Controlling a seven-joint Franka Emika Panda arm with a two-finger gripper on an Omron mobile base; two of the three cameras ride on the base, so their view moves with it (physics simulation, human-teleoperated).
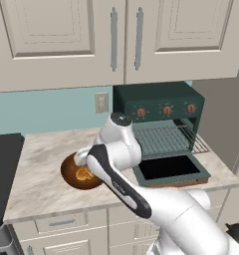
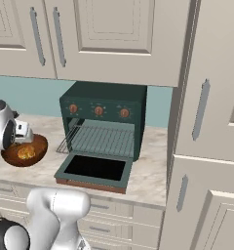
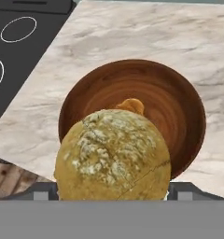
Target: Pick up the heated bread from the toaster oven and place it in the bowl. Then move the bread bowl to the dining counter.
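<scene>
Marble worktop (image 1: 42,164) w/ bowl (image 3: 179,102), hand (image 3: 114,193) clamped on heated bread (image 3: 114,156), cream cabinets (image 1: 57,40) above.

Glossy wooden bowl (image 3: 179,98), rough floury-crusted bread (image 3: 113,156), veined marble worktop (image 3: 146,32)

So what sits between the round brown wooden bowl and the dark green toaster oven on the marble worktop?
In the left base view, the robot's white arm covers the stretch between the round brown wooden bowl and the dark green toaster oven; nothing else shows there.

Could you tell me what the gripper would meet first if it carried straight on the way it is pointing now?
Probably the bowl: the gripper, holding the heated bread, points down into it, where an orange bread piece already lies. The gap above it is unclear.
</scene>
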